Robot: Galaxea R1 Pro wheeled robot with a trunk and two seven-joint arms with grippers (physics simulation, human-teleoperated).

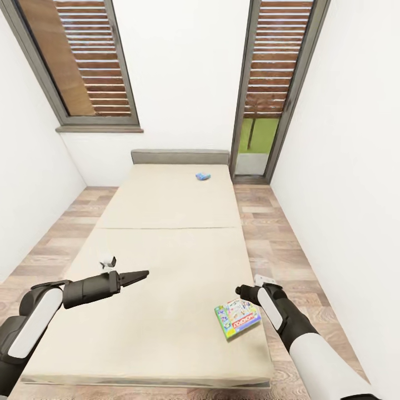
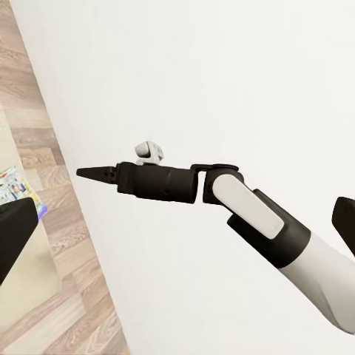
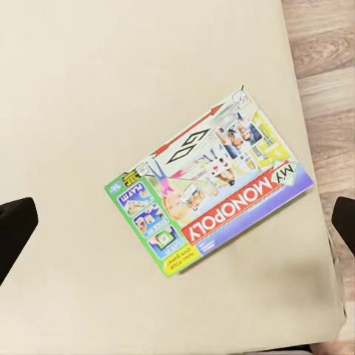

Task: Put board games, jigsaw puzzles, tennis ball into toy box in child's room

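Your right gripper [image 1: 240, 290] hangs spread wide and empty just above the Monopoly box [image 1: 238, 318] near the bed's [image 1: 166, 222] right edge, while your left gripper [image 1: 145, 273] is also spread wide, holding nothing.

R wrist cam looks straight down on the bed [image 3: 89, 89], cream mattress top, plain & flat. Monopoly box [image 3: 211, 200] lies flat on it, face up, turned at an angle to the mattress edges; red MONOPOLY banner reads upside down here, green strip w/ small pics along one short side. Box sits near the mattress corner, close to the edge but fully on it. Wood-plank floor [image 3: 325, 52] shows beyond that edge. Right hand [image 3: 177, 225]: two dark fingertips [image 3: 15, 229] at opposite frame edges, spread wide, above the box, not touching it.
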